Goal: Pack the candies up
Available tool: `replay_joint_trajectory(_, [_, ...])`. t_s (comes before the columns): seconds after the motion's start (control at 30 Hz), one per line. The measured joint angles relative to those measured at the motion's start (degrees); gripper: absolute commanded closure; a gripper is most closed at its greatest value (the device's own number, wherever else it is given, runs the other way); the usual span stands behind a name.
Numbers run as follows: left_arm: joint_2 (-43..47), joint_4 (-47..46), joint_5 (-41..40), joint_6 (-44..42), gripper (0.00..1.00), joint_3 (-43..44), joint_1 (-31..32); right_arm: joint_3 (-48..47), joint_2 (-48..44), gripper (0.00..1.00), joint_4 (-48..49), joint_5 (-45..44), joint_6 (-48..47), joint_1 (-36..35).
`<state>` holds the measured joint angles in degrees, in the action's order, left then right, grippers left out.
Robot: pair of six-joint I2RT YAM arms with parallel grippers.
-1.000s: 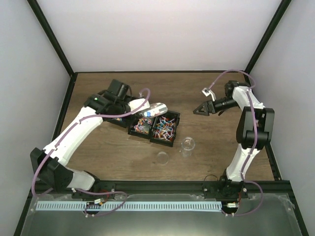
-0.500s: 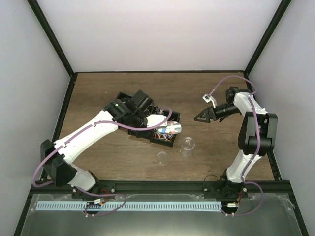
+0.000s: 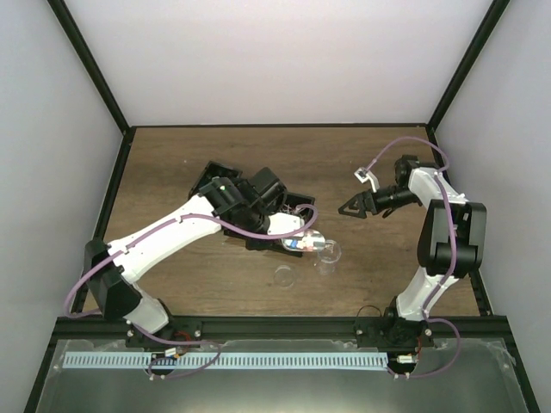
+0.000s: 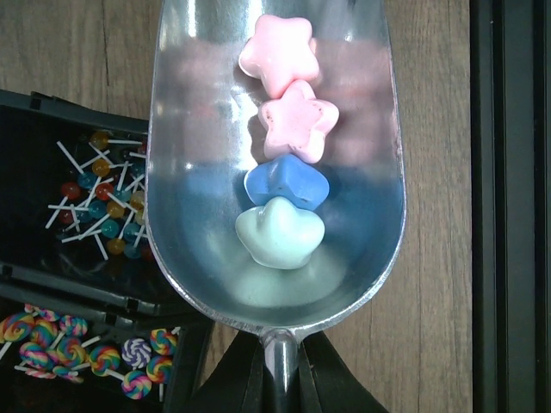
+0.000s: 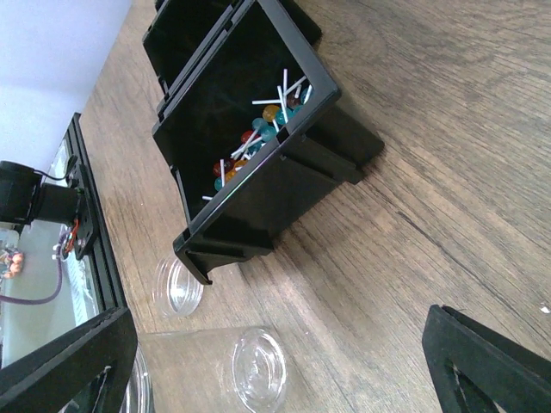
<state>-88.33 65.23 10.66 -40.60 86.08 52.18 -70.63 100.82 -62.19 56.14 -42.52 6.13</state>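
Four star candies (image 4: 284, 181), two pink, one blue, one mint, line the scoop (image 4: 185, 215) clamped in the left gripper (image 4: 277, 383). Over there the right gripper (image 5: 275, 361) gapes empty; the scoop's tip is cut off.

We note left tool (image 3: 289, 231) gripping scoop (image 3: 306, 243), tip at the clear jar (image 3: 329, 255); right tool (image 3: 355, 207) gapes, well apart.

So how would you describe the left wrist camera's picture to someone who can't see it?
A silver scoop holds four star-shaped candies in a row: two pink, one blue, one pale green. The left gripper holds it at the bottom of the frame, and black trays of lollipops sit on the wooden table below.
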Motion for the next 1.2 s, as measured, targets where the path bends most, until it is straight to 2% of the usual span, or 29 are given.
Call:
replay_joint_trajectory(0.3, [-4.2, 1.4, -0.5, 0.5, 0.96, 3.5, 1.1, 1.5, -4.0, 0.05, 3.2, 0.1, 3.8, 0.0])
replay_joint_trajectory(0.6, [-7.3, 5.3, -2.3, 1.5, 0.96, 8.2, 2.6, 1.9, -4.1, 0.04, 4.8, 0.2, 5.1, 0.0])
replay_joint_trajectory(1.2, [-11.7, 10.2, -6.5, 1.5, 0.96, 12.1, 3.7, 3.1, -4.1, 0.04, 6.0, 0.9, 5.6, 0.0])
